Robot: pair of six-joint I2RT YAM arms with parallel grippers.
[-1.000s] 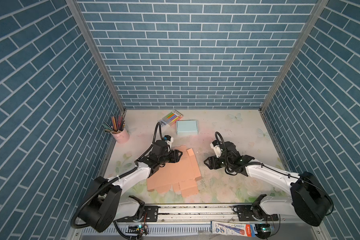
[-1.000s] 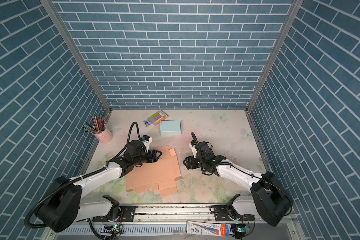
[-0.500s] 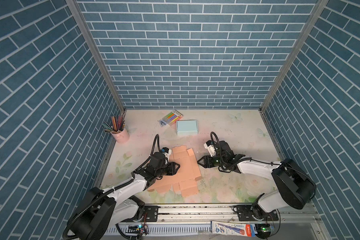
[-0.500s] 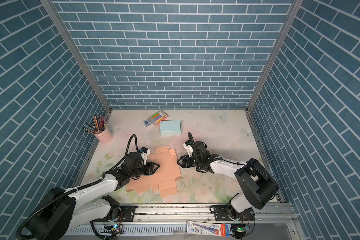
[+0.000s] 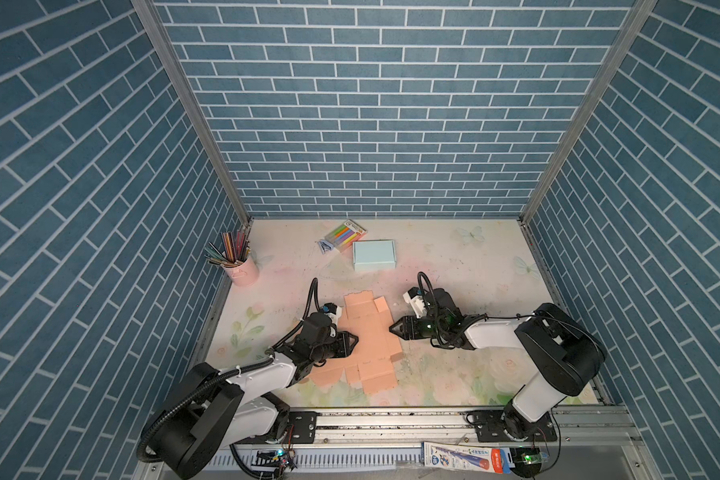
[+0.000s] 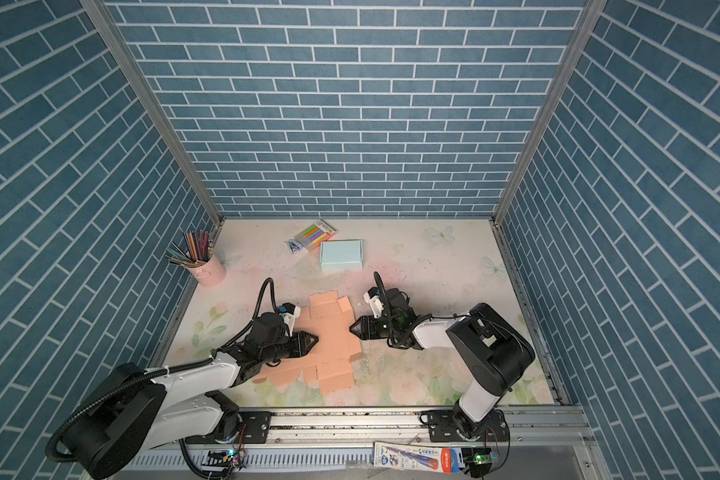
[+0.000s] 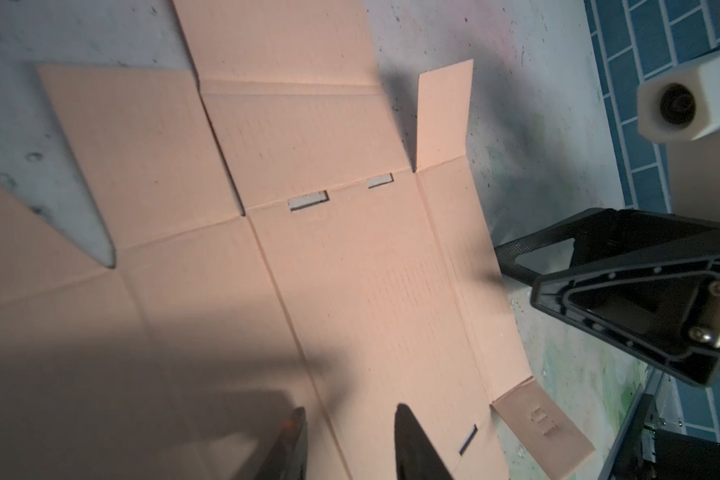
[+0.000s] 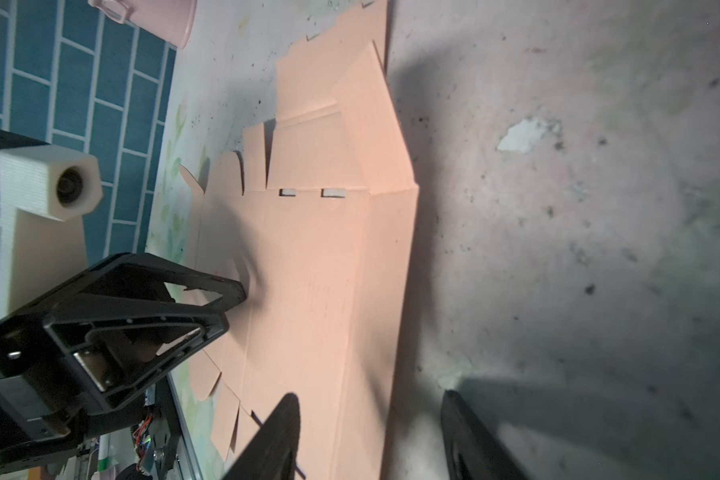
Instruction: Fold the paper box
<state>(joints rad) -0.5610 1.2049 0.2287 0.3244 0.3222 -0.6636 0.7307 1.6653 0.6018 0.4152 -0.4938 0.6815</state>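
Note:
The paper box (image 5: 368, 338) (image 6: 329, 338) is a flat, unfolded salmon cardboard cutout lying in the middle of the table. My left gripper (image 5: 355, 338) (image 6: 315, 340) hovers low over its left half. In the left wrist view that gripper (image 7: 350, 415) is open, both fingertips above the bare cardboard (image 7: 350, 270) with nothing between them. My right gripper (image 5: 391, 328) (image 6: 351, 327) is at the cutout's right edge. In the right wrist view it (image 8: 370, 397) is open and straddles that edge, one finger over the cardboard (image 8: 329, 270), one over the table.
A pink cup of coloured pencils (image 5: 242, 270) stands at the back left. A light blue box (image 5: 372, 253) and a pack of markers (image 5: 343, 235) lie behind the cutout. Brick walls enclose three sides. A pen packet (image 5: 466, 455) lies on the front rail.
The left gripper has come toward the front over the cardboard. The right gripper has moved left to the cardboard's edge. Both pairs of jaws have narrowed.

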